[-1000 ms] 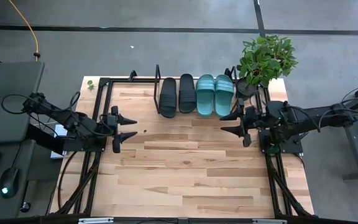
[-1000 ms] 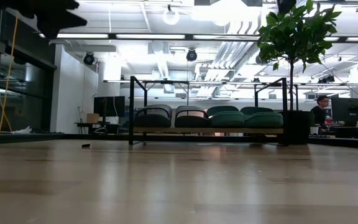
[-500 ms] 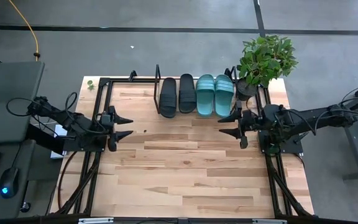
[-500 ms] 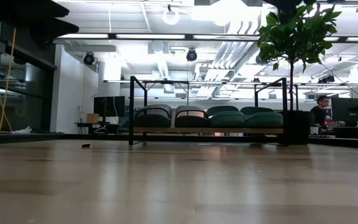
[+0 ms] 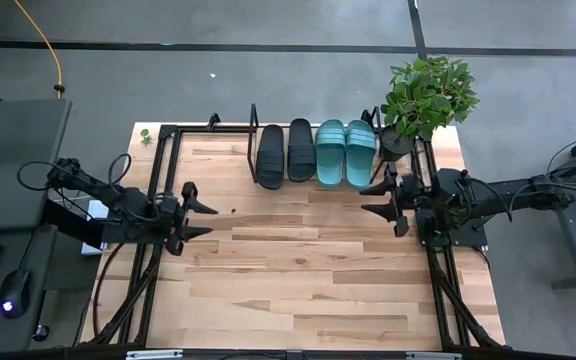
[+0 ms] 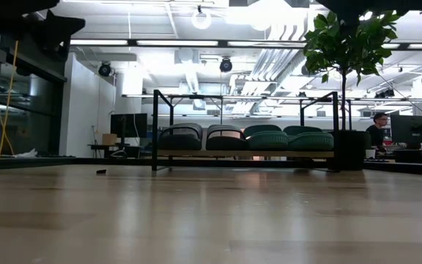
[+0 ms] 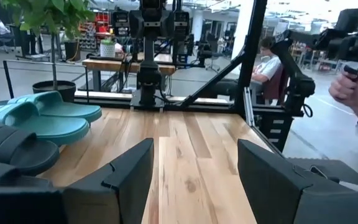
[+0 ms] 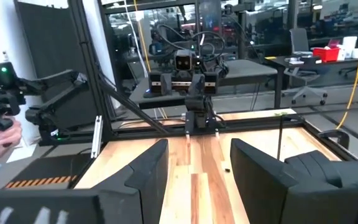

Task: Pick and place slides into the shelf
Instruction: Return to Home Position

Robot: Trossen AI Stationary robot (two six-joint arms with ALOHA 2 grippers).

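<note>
Teal-green and black ribbed rubber slides [image 5: 329,153] sit four abreast on the low wooden-board shelf [image 5: 253,128]. The left gripper [image 5: 212,221] and right gripper [image 5: 363,200] stand off to either side of it, jaws spread and empty. I'd draw both back well clear of the shelf.

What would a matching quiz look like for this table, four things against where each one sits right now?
1 black sandals
2 green sandals
3 left claw
4 right claw

A open, near the plant
B shelf's left half
C open, at the table's left edge
D shelf's right half

Pairs: 1-B, 2-D, 3-C, 4-A
</note>
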